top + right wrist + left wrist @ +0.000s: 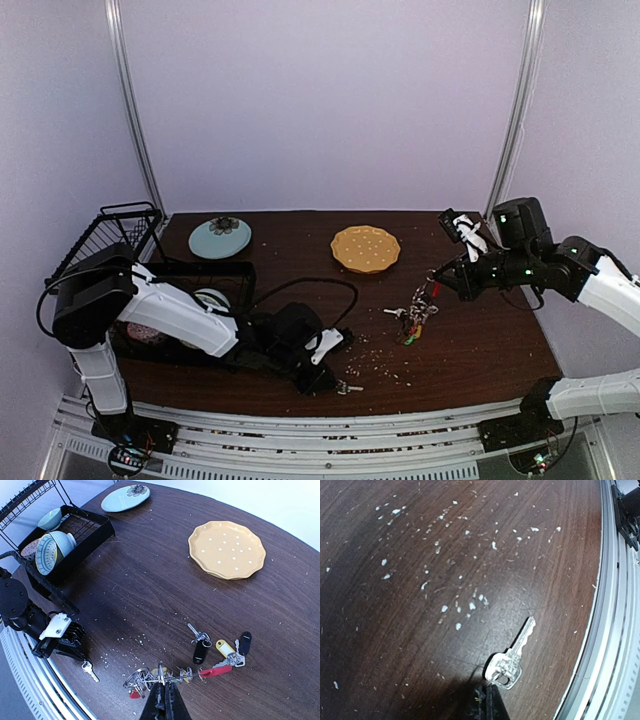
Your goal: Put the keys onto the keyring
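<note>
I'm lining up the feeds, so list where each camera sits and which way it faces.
Top: above and behind, looking down on the table; left arm and right arm show.
Left wrist: on the left arm, looking down at the key by the near edge; left pincer shows.
Right wrist: on the right arm, looking across the keyring towards the left arm; right pincer shows.
Shared: all three show the key.

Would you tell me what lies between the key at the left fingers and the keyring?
Only bare table scattered with white crumbs, as the right wrist view shows.
</note>
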Motion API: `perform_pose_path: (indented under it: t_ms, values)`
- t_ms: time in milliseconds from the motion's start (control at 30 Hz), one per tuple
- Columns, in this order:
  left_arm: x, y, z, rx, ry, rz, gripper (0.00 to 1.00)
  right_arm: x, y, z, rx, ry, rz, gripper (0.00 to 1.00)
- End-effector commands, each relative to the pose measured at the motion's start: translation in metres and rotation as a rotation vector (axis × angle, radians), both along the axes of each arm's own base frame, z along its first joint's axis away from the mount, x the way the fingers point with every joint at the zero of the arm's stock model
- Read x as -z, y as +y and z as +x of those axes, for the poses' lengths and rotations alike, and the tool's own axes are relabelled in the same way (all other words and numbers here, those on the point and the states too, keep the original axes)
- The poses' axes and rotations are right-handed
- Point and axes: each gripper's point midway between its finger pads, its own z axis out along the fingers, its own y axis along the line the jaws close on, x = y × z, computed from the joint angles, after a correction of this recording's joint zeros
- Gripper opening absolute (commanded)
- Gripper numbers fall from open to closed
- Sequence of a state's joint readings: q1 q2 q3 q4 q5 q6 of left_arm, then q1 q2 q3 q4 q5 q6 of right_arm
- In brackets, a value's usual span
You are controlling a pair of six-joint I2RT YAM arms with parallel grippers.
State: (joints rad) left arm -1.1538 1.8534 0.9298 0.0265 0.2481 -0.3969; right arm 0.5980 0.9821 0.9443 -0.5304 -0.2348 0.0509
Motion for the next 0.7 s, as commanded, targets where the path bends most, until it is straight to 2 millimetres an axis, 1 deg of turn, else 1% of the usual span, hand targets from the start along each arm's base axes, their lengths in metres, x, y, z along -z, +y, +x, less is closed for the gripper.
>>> perform_pose_path:
  t_ms: [0,100,167,267,400,467,500,567,600,633,667]
  values:
    - [-0.029,-0.007,0.002,0.043,-0.077,-0.087,0.0,-0.008,0.003,-0.001,-0.023,-0.02,0.022,0.0]
    - [-0.057,-0.001,0.016,0.009,-0.211,-0.121,0.0,-0.009,0.013,-0.011,-0.101,-0.001,0.046,0.0]
    - [-0.074,0.003,0.025,-0.005,-0.316,-0.112,0.0,-0.012,0.026,-0.023,-0.185,0.017,0.07,0.0]
    - [-0.092,0.007,0.027,0.012,-0.446,-0.095,0.0,-0.006,0.045,-0.044,-0.313,0.025,0.056,0.0]
    - [-0.111,0.013,0.032,-0.001,-0.516,-0.106,0.0,0.003,0.068,-0.076,-0.477,0.029,0.033,0.0]
    - [-0.11,0.017,0.031,0.0,-0.519,-0.104,0.0,0.005,0.076,-0.082,-0.512,0.036,0.027,0.0]
    - [-0.104,0.018,0.028,0.015,-0.493,-0.101,0.0,0.006,0.078,-0.082,-0.514,0.046,0.026,0.0]
    - [-0.087,0.018,0.022,0.033,-0.384,-0.1,0.0,0.006,0.08,-0.082,-0.517,0.065,0.02,0.0]
    - [-0.078,0.015,0.016,0.055,-0.317,-0.099,0.05,0.006,0.08,-0.082,-0.513,0.069,0.013,0.0]
    - [-0.067,0.011,0.009,0.086,-0.263,-0.084,0.17,0.006,0.08,-0.08,-0.507,0.069,0.007,0.0]
    - [-0.061,0.008,0.002,0.119,-0.216,-0.073,0.26,0.006,0.079,-0.079,-0.5,0.067,0.003,0.0]
